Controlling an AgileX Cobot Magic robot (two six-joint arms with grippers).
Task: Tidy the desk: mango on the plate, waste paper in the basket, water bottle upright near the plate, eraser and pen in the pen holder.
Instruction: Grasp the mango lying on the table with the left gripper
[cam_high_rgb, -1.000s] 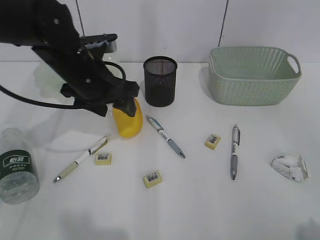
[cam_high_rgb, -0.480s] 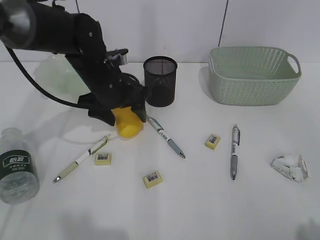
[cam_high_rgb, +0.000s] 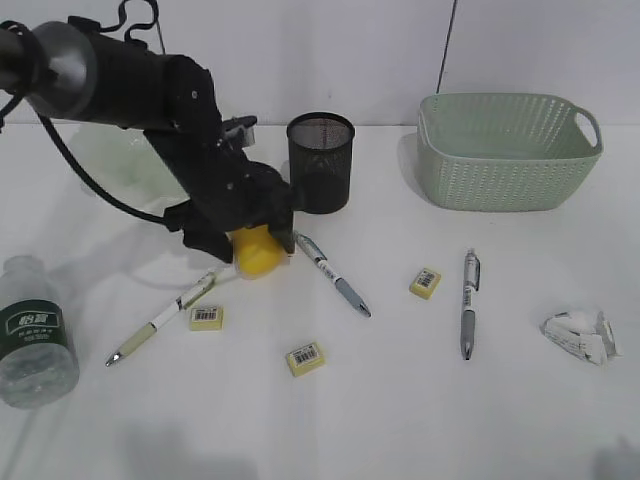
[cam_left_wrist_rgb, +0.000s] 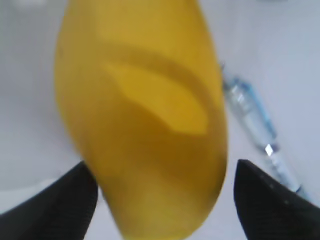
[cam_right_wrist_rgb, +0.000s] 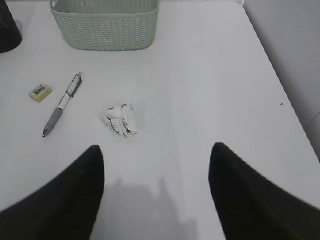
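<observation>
The mango (cam_high_rgb: 256, 252) is a smooth yellow-orange oval lying on the white desk (cam_high_rgb: 400, 400), just in front and to the left of the black mesh pen holder (cam_high_rgb: 320, 162). In the left wrist view its skin (cam_left_wrist_rgb: 142, 115) fills most of the picture, glossy, with a paler patch of reflected light on its middle and a deeper amber tone toward the rounded lower end. The left gripper (cam_high_rgb: 240, 238) is lowered over it, jaws spread wide with one black fingertip (cam_left_wrist_rgb: 55, 202) on each side of the fruit; a sliver of desk shows between the fruit and each finger, so the jaws straddle it without pinching.

Just right of the mango, in front of the pen holder, a grey-and-blue pen (cam_high_rgb: 331, 273) lies at a slant. A white pen (cam_high_rgb: 163, 318) and a yellow eraser (cam_high_rgb: 206, 318) lie to the front left of the pen holder, and a second eraser (cam_high_rgb: 305, 358) further forward. The water bottle (cam_high_rgb: 35, 342) lies on its side far to the front left, green label up. The pale-green plate (cam_high_rgb: 120, 165) is left of the pen holder, partly behind the arm.

Right of the pen holder stands the basket (cam_high_rgb: 508, 150); in front of it are a third eraser (cam_high_rgb: 425, 282), another pen (cam_high_rgb: 468, 303) and the crumpled waste paper (cam_high_rgb: 580, 335). The right gripper (cam_right_wrist_rgb: 155, 195) hovers open above bare desk near the paper, grasping nothing.
</observation>
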